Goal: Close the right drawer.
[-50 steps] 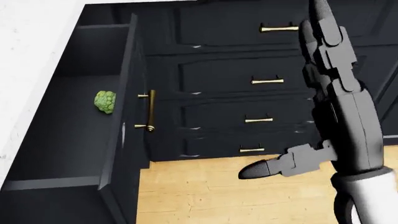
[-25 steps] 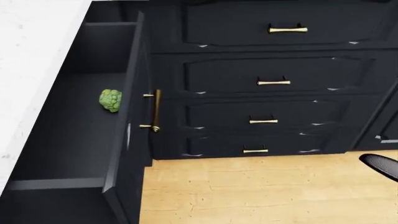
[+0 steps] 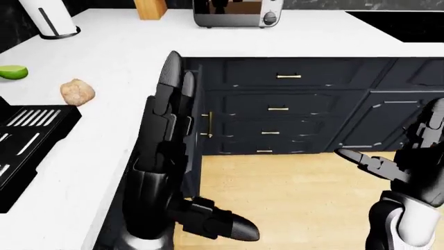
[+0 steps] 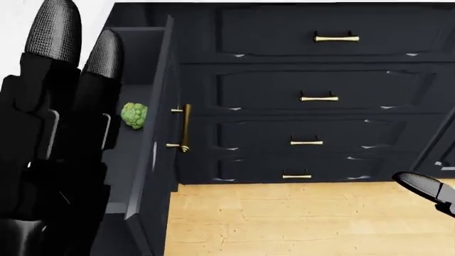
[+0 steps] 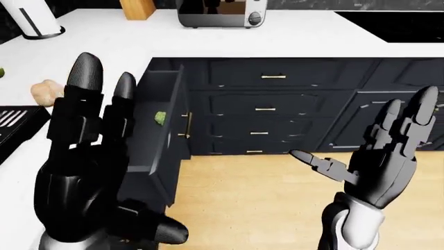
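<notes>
- Right-eye view: the left hand (image 5: 90,156) is held up with fingers spread and grips nothing; the right hand (image 5: 389,151) is likewise splayed and empty.
- Just to the right of the left hand, the open drawer (image 5: 163,122) is seen, pulled out from the dark cabinet, broccoli (image 4: 134,115) inside.
- Its brass handle (image 4: 184,128) faces right, with its long axis vertical in the head view.
- The left hand is judged nearer; the right hand is well apart.

Free room is seen right of the open drawer (image 4: 158,133); the left hand (image 5: 83,172) is raised just left.
</notes>
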